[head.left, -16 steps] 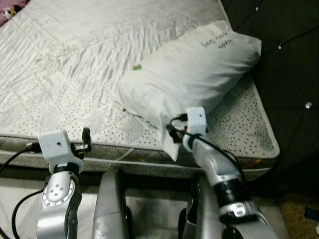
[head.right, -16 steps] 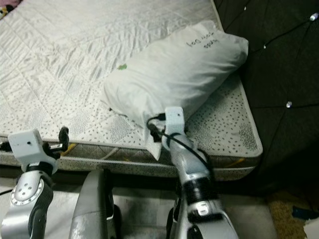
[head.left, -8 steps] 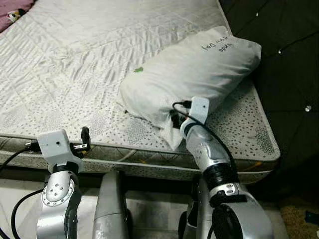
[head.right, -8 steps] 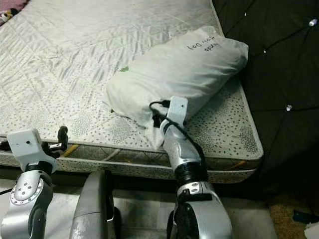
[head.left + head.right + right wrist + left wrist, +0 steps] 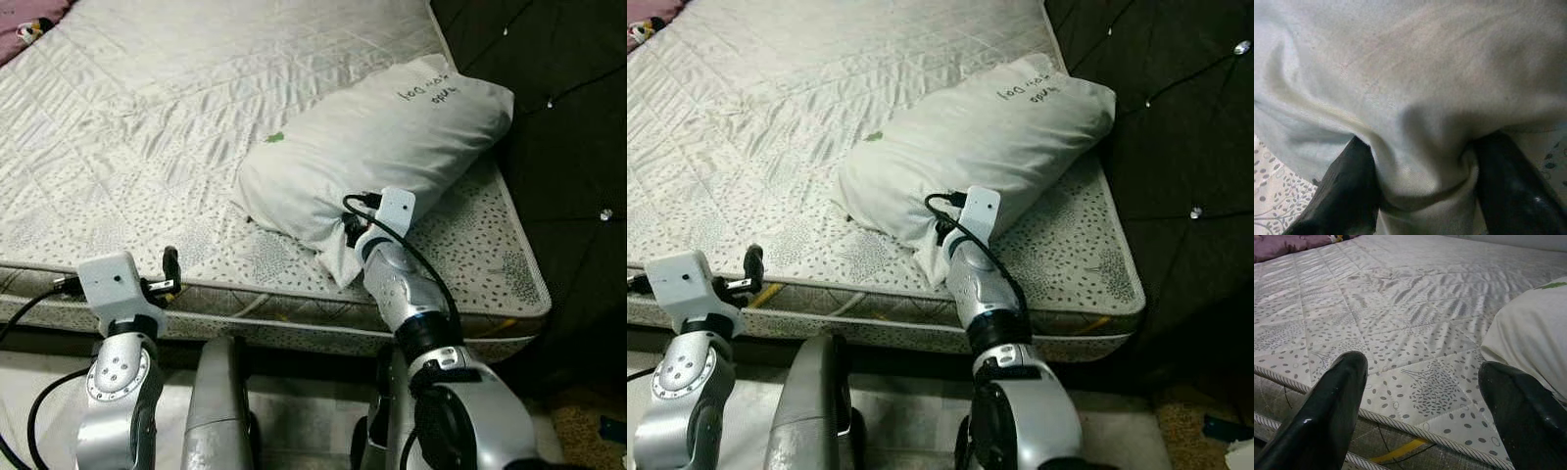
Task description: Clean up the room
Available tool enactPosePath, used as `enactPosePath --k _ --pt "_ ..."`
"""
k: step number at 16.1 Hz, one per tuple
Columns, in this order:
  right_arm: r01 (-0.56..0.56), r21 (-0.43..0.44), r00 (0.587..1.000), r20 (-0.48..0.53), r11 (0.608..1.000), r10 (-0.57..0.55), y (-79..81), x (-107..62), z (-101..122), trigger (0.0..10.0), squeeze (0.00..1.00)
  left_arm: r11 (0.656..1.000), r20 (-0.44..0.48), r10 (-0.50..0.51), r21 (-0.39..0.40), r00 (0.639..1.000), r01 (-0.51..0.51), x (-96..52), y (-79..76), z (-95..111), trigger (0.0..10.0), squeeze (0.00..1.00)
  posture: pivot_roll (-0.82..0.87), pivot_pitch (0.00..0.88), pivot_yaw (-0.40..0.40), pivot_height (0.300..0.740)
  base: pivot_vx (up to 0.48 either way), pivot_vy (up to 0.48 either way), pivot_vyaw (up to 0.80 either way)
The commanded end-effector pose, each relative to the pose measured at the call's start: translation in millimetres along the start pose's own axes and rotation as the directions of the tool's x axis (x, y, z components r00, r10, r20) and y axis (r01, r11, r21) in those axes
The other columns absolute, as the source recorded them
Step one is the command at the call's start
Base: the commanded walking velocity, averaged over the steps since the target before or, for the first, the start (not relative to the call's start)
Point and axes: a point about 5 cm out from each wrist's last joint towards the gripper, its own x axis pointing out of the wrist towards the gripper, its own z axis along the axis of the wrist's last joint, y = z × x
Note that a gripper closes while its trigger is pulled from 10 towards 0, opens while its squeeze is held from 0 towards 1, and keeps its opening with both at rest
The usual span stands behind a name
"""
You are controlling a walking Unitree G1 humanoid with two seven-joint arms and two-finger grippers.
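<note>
Quilted grey-white mattress (image 5: 147,147) with a leaf-and-dot print fills the bed, bare of sheets; a dark tufted headboard (image 5: 568,117) stands along its far right side. White pillow (image 5: 382,147) lies slantwise on the mattress near the right corner, one end toward the headboard, the other toward the bed's front edge. Its cotton cover is soft and creased, carries dark handwriting at the headboard end and a small green mark (image 5: 273,138) on the upper face, with a loose flap hanging at the near corner. Right tool (image 5: 1420,186) is closed partway on that near corner, a fold of cover bunched between its two black fingers. Left tool (image 5: 1425,416) hovers spread wide at the mattress edge, gripping nothing. Judgement: the step in hand is moving the pillow; the hold is on fabric only, so the lift should be slow and low, lest the cover slip free.
</note>
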Motion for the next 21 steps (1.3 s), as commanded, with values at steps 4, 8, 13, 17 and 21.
enactPosePath --k 4,8,13,17,21 --pt "-0.014 0.025 0.998 0.055 1.000 0.012 8.5 3.0 14 0.0 0.00 1.000 0.002 0.008 0.007 1.000 -0.008 0.9 -1.1 -1 10.0 0.00 0.17 0.043 -0.010 0.548 0.000 0.000 0.00" --pt "-0.002 0.009 0.997 0.072 1.000 0.001 3.0 5.0 16 0.0 0.00 1.000 -0.001 0.007 0.006 1.000 -0.007 2.2 -3.1 -2 10.0 0.00 0.16 0.041 -0.009 0.548 0.000 0.000 0.00" --pt "0.175 -0.027 0.967 0.192 0.984 -0.166 -60.5 9.6 57 0.0 0.00 1.000 -0.001 0.002 0.007 1.000 -0.002 5.3 -4.1 -2 10.0 0.00 0.15 0.036 0.000 0.548 0.000 0.000 0.00" --pt "0.323 -0.076 0.908 0.304 0.943 -0.287 -114.7 1.7 94 0.0 0.00 1.000 -0.004 0.001 0.008 1.000 -0.001 6.2 -4.1 -2 10.0 0.00 0.14 0.035 0.007 0.548 0.000 0.000 0.00" --pt "0.455 -0.070 0.825 0.407 0.888 -0.391 -158.3 -15.3 141 0.0 0.00 1.000 -0.010 -0.010 0.013 1.000 0.010 8.3 -6.0 -3 10.0 0.00 0.13 0.035 0.015 0.548 0.000 0.000 0.00"
